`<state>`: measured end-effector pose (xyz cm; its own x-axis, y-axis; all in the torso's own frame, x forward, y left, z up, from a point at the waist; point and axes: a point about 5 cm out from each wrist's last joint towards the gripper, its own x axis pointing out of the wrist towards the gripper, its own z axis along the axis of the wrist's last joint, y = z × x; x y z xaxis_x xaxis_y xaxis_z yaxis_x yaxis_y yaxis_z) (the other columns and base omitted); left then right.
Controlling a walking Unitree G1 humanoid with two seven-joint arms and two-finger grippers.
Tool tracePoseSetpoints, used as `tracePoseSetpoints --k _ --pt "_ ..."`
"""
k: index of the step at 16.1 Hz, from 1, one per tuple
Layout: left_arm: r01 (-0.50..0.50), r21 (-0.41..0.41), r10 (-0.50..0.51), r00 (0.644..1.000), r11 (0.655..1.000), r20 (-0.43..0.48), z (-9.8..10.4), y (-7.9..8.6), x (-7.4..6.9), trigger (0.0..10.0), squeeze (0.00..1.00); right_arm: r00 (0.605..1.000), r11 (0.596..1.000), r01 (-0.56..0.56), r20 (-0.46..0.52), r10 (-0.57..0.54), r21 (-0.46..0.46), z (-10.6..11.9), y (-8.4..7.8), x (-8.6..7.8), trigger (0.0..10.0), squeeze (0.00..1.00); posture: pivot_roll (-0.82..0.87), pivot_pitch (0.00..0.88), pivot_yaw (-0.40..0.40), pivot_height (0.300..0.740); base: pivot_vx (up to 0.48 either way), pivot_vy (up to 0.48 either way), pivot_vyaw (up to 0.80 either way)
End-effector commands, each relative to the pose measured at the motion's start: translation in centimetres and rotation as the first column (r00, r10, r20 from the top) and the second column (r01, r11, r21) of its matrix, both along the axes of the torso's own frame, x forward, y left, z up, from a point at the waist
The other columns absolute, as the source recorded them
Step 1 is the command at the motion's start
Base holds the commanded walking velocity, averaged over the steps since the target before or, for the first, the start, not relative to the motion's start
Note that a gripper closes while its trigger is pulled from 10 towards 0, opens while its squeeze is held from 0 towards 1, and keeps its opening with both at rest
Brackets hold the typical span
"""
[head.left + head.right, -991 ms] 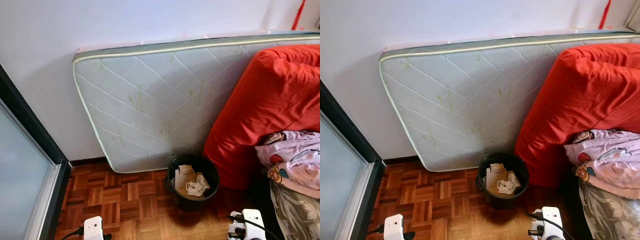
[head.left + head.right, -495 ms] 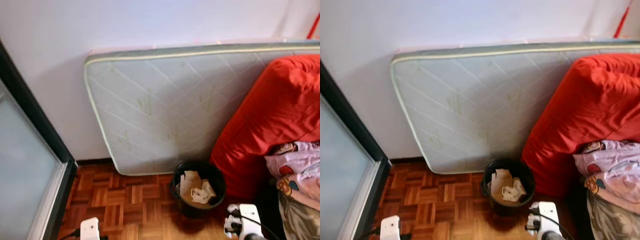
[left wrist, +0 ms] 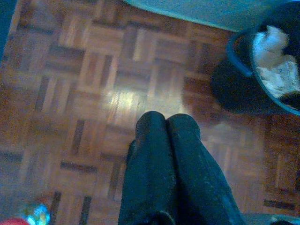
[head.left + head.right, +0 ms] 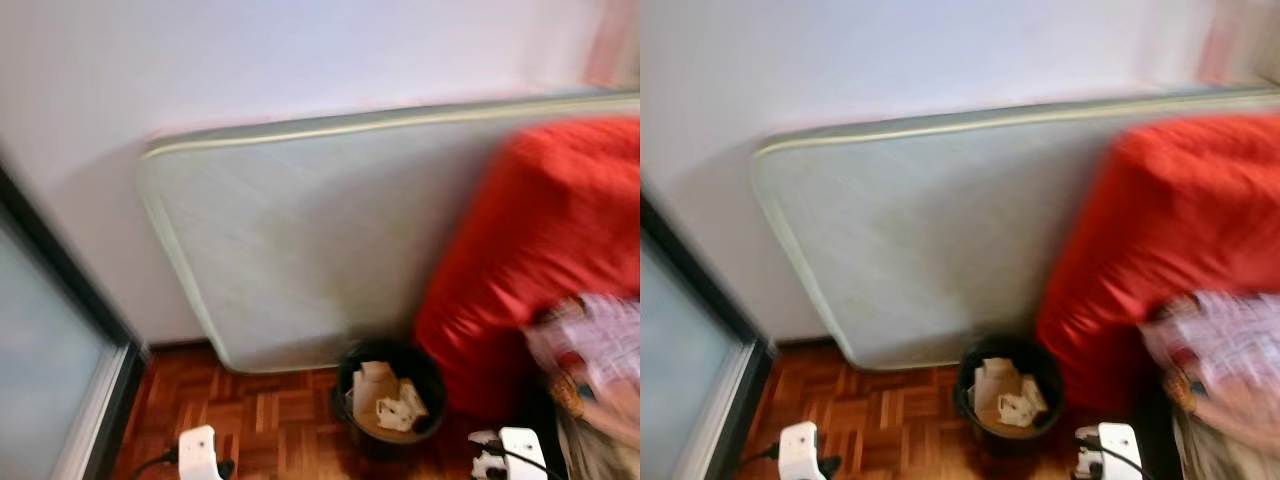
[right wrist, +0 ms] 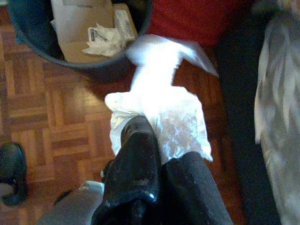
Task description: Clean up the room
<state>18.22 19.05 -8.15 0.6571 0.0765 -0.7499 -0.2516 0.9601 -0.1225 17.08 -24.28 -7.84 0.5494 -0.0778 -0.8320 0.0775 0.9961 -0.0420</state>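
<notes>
At eleven o'clock from the right gripper [image 5: 157, 154], clenched on a white wrapper [image 5: 161, 115], sits the black bin [image 5: 28, 35], nearer this arm; left gripper [image 3: 167, 129] closed, empty.

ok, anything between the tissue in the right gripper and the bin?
Nothing visible. The right gripper holds the white tissue over bare parquet floor, just short of the black bin's rim. The bin is open-topped, already holding paper scraps.
</notes>
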Motion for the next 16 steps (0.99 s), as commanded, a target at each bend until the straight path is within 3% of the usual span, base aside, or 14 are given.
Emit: tracePoseSetpoints --k 1,6,14,16 --pt "-0.014 0.024 0.015 1.0 1.0 -0.025 -0.19 1.0 -0.66 10.0 0.0 0.999 0.999 -0.025 0.037 0.024 0.024 0.34 1.19 1.34 10.0 0.0 0.06 0.0 0.007 0.74 0.259 0.0 0.8" --pt "-0.007 0.024 0.008 1.0 1.0 -0.024 -0.2 0.93 -0.66 10.0 0.0 0.999 0.999 -0.028 0.036 0.027 0.027 0.29 1.22 1.25 10.0 0.0 0.06 0.0 0.012 0.74 0.257 0.0 0.3" --pt "0.003 0.025 -0.002 1.0 1.0 -0.017 -0.11 0.78 -0.45 10.0 0.0 0.998 0.999 0.012 0.056 -0.014 0.045 0.31 1.24 1.27 10.0 0.0 0.06 0.0 0.013 0.74 0.259 0.0 0.0" --pt "0.007 0.025 -0.007 1.0 1.0 -0.013 -0.06 0.74 -0.34 10.0 0.0 0.999 0.999 0.019 0.047 -0.021 0.048 0.26 1.24 1.19 10.0 0.0 0.06 0.0 0.011 0.74 0.259 0.0 -0.75"
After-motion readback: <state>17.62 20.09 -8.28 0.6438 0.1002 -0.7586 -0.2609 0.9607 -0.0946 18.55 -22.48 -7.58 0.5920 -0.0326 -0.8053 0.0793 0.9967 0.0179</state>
